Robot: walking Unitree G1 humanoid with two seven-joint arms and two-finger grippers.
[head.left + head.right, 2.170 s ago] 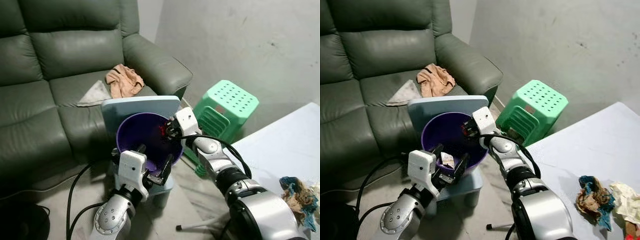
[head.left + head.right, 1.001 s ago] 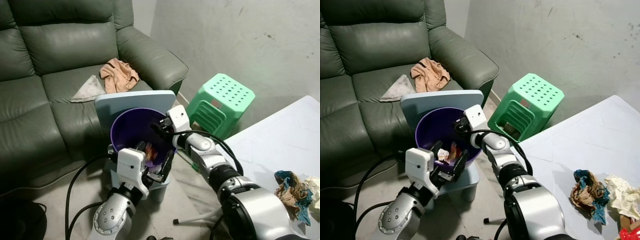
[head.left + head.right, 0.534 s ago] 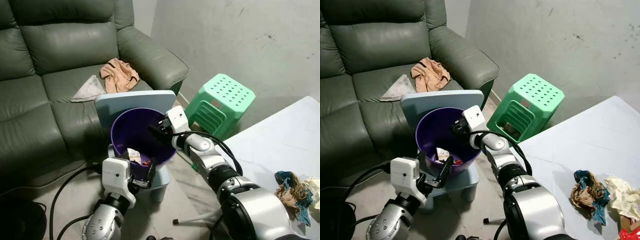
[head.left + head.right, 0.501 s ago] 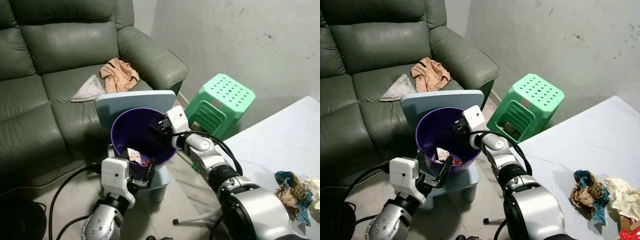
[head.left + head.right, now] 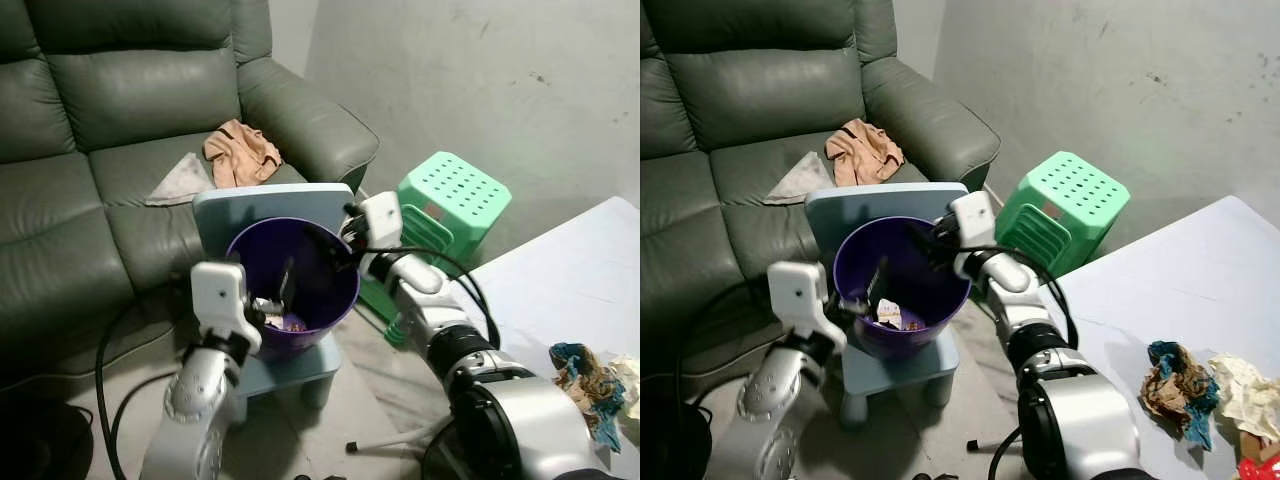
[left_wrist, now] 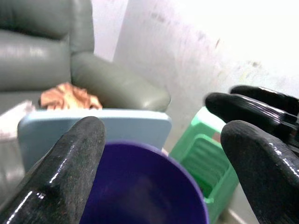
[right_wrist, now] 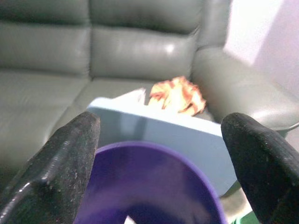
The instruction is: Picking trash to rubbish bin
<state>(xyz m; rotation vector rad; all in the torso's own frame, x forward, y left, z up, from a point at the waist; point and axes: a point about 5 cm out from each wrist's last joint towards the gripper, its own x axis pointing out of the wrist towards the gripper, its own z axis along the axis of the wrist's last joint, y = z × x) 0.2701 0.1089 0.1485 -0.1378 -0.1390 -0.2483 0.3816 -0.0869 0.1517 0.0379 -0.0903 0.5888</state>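
Observation:
A purple rubbish bin (image 5: 300,318) stands on a small light-blue chair (image 5: 285,372). Inside lie a white scrap and red bits of trash (image 5: 888,315). My left gripper (image 5: 272,300) is at the bin's near-left rim, open, fingers (image 6: 70,172) wide apart with nothing between. My right gripper (image 5: 335,248) reaches over the far-right rim, also open and empty, its fingers (image 7: 60,172) spread above the bin (image 7: 154,149). Crumpled teal-and-brown paper (image 5: 1180,395) and a white wad (image 5: 1245,390) lie on the white table (image 5: 1160,290) at right.
A green leather sofa (image 5: 120,110) stands behind the bin, with a tan cloth (image 5: 240,155) and a grey cloth (image 5: 180,182) on its seat. A green plastic stool (image 5: 450,205) sits right of the chair. A black cable (image 5: 110,360) runs along the floor.
My right gripper has let the red trash fall into the bin and risen a little at the far rim. My left arm moved from in front of the bin to its left rim.

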